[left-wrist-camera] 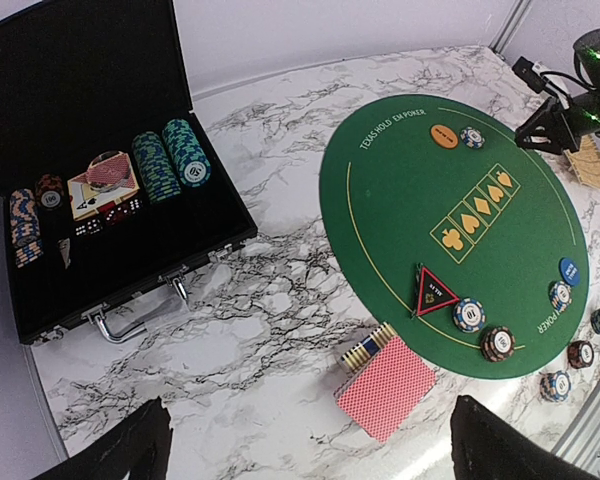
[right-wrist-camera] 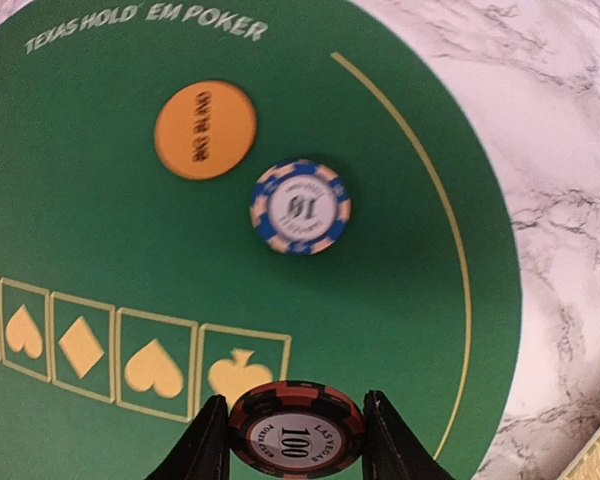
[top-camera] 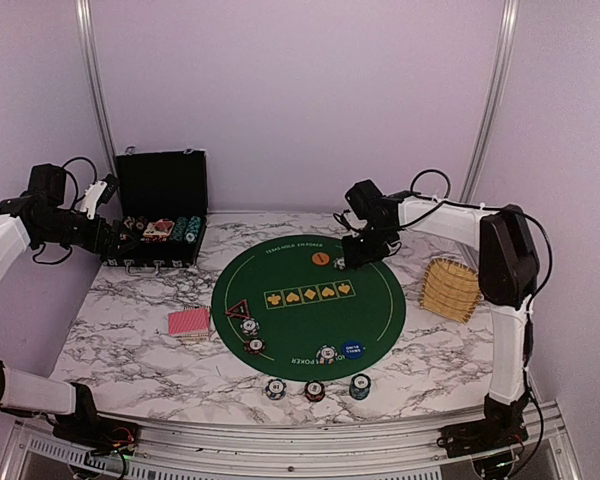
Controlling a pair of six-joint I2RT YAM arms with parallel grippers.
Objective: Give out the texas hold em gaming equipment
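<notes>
Right gripper (right-wrist-camera: 296,446) is clamped on a black-and-red striped 100 chip (right-wrist-camera: 296,428), up around 1 o'clock on the green mat (top-camera: 280,330). Left gripper (top-camera: 102,192) is spread wide by the black case (left-wrist-camera: 130,290), which has chip stacks (left-wrist-camera: 170,160), cards (left-wrist-camera: 102,182) and dice (left-wrist-camera: 112,214) inside.

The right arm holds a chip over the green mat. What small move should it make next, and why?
Probably lower the right gripper and set the 100 chip on the mat beside the blue chip. The jaws grip it at both edges, near the orange disc, and the mat under it looks bare.
</notes>
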